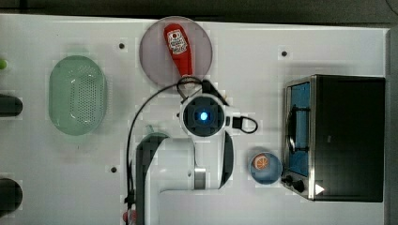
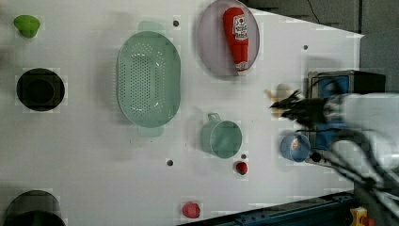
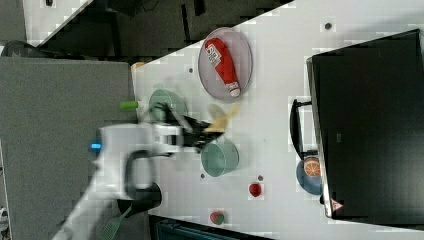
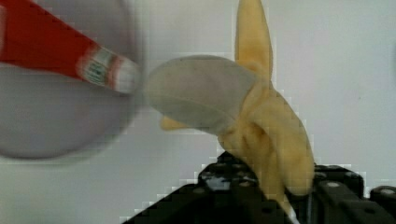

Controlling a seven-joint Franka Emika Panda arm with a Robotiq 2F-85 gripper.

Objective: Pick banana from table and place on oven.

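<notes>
A: While the table [image 1: 328, 42] carries the oven [image 1: 349, 136] by its edge at the top view's right, where's your banana [image 4: 243, 116]?

B: You've got it clamped in the gripper [image 4: 280, 196], jaws narrowed on its peel, near the ketchup bottle [image 4: 51, 46], well apart from the oven.

A dark floor [image 1: 234, 7] borders the far edge in the top view. In the right view, a grey panel [image 3: 60, 130] stands at the right view's left, with dark floor and cables [image 3: 150, 20] above it. Lighting is bright and even.
</notes>
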